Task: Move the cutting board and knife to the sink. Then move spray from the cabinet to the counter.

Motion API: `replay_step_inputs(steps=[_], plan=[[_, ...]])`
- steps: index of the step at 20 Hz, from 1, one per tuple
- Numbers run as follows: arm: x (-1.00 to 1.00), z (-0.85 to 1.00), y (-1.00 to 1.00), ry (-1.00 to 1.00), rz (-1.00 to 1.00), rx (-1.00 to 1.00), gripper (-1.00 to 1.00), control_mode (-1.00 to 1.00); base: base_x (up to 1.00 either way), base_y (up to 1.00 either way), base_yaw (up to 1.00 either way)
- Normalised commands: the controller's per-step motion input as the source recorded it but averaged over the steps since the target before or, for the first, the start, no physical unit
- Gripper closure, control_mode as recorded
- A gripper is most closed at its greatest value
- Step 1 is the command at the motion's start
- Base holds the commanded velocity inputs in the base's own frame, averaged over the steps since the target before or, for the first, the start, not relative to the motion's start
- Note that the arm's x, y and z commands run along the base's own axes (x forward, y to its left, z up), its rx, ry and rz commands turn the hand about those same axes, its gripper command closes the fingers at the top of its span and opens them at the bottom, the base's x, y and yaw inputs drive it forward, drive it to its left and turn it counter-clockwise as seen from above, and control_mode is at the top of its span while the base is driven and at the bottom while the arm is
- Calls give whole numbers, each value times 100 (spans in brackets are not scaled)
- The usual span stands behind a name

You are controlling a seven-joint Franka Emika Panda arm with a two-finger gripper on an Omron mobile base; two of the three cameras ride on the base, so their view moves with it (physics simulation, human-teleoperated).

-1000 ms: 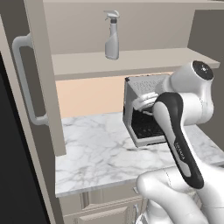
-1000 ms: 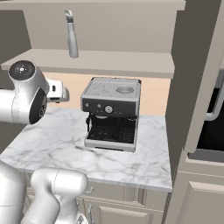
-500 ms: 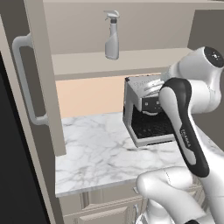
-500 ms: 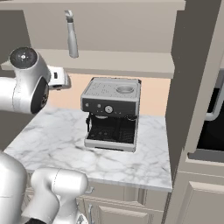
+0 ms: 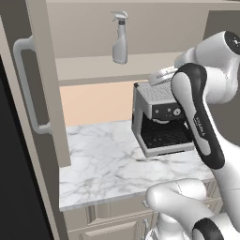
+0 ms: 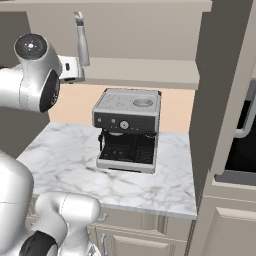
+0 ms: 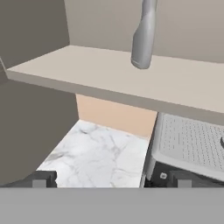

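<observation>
Spray (image 7: pixel 143 37) head cut off by hand view's top edge; coffee machine (image 5: pixel 161 119) partly behind arm.

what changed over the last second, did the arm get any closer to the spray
The arm rose: in the right base view its hand climbed from beside the coffee machine to shelf level, just left of the spray. The gripper is open and holds nothing. The spray stands upright on the cabinet shelf, untouched, and the coffee machine sits on the counter where it was.

Two base views flanking the arm, both on the counter (image 5: pixel 108 159) and coffee machine (image 6: pixel 127 131) — hand view closer, from above the shelf (image 7: pixel 131 83).
</observation>
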Motion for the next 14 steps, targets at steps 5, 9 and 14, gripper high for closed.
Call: replay_step_inputs(steps=[5, 9, 14], plan=[[39, 19, -6, -15, 2, 9, -100, -100, 0, 0, 0], [55, 19, -3, -4, 0, 14, -100, -100, 0, 0, 0], [62, 19, -3, 0, 0, 14, -100, -100, 0, 0, 0]])
